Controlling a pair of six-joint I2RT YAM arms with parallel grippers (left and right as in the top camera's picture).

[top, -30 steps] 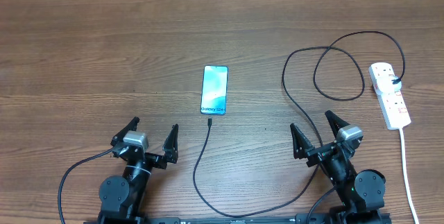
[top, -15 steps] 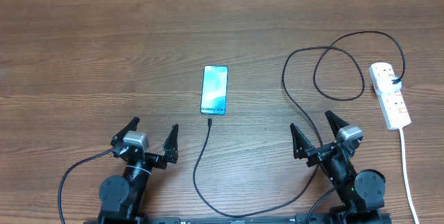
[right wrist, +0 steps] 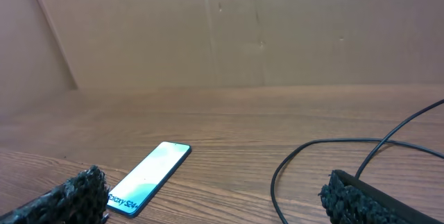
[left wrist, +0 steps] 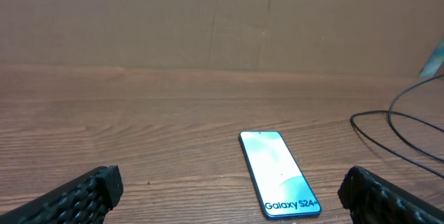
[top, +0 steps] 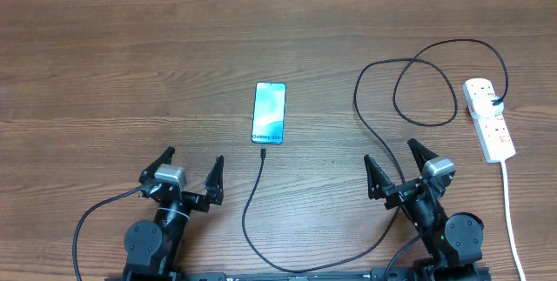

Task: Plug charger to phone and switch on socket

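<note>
Both arms are sitting low at the near edge of the brown wooden table [top: 104, 72], and both are holding nothing: the left gripper [top: 193, 157] is showing its two black fingers spread wide, and the right gripper [top: 389, 152] is doing the same. One slim rectangular phone with a lit blue-teal screen [top: 269, 112] is lying flat ahead of them, between the arms. Its long axis is running away from the robot, with the "Galaxy S24" end nearest. One long thin black charger cable [top: 244, 220] is snaking along the table, and its small black plug tip [top: 262, 152] is resting just short of that near end, almost in line with it but not touching. The tip is lying ahead and to the right of the left fingers, and the left arm is looking the nearer one for the pickup. One white elongated power strip with red-marked switches [top: 489, 120] is waiting far right, beyond the right gripper, with the cable's black plug already seated.
</note>
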